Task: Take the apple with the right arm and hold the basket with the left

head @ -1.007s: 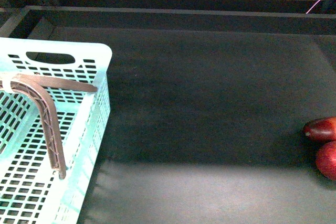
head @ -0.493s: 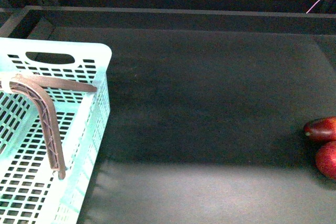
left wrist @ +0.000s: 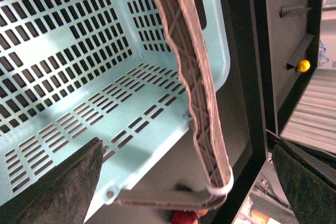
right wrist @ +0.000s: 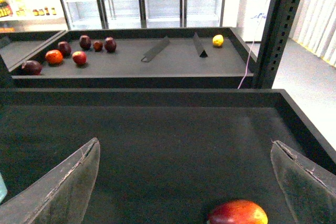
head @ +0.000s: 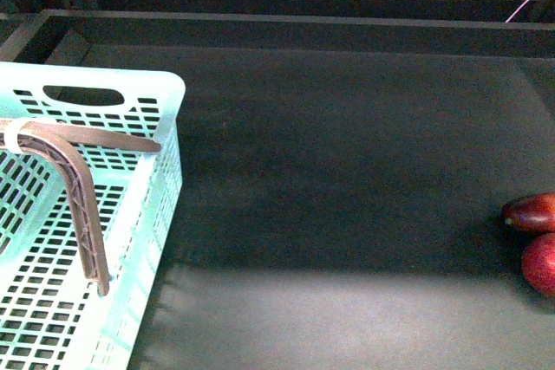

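- Right gripper (right wrist: pixel 185 145): jaws spread wide, nothing between them. The apple (right wrist: pixel 237 213) is just ahead and below, off-centre.
- Apple lies at the right edge of the black tray (head: pixel 347 171), near its front. A maroon fruit (head: pixel 531 211) sits just behind it, perhaps touching.
- Left gripper (left wrist: pixel 186 148): released, with the basket handle (left wrist: pixel 202 103) framed between its jaws and no grip seen.
- Basket (head: pixel 165 93): front-left corner of the tray.
- Advice: centre the right jaws over the apple and come down from above, clear of the maroon fruit.

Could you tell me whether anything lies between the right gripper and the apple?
Nothing visible does. The right gripper is open, and the apple shows unobstructed close to it. A darker maroon fruit sits close beside the apple.
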